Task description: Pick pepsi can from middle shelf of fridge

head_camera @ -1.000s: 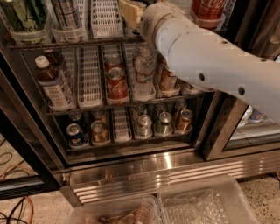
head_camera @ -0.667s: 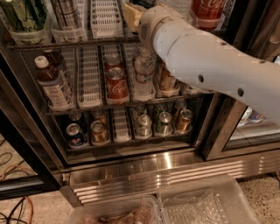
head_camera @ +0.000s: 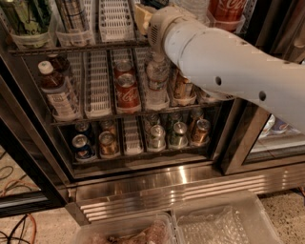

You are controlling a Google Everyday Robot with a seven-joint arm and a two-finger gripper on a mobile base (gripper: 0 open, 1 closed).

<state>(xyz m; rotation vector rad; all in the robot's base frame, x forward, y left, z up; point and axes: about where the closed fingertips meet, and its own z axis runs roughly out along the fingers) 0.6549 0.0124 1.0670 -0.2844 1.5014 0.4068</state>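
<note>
In the camera view, the fridge (head_camera: pixel 167 187) is seen from above and in front, with its ribbed steel base below three wire racks. The middle shelf (head_camera: pixel 110 21) is the uppermost rack shown, fitted with white slotted lanes and clear cup fronts. The end effector (head_camera: pixel 143 14) is placed at this shelf, near the top edge and just right of an empty-looking white lane. It is closed, but whether it is holding something cannot be told. It is carried by the white arm (head_camera: pixel 228 66), which is stretched in from the right across the racks.

The pepsi can cannot be picked out on that shelf. Only a dark shape is seen at the top edge beside the end effector, and it cannot be identified. A red cola can (head_camera: pixel 228 9) is stood at the shelf's right end.

On the rack below, a brown bottle (head_camera: pixel 55 90), two red cans (head_camera: pixel 126 93) and a clear water bottle (head_camera: pixel 156 78) are held. On the lowest rack, a blue can (head_camera: pixel 82 147) with a round logo is stood at the left, with metal-coloured cans (head_camera: pixel 177 136) further right. Two clear bins (head_camera: pixel 224 221) are placed on the floor before the base.
</note>
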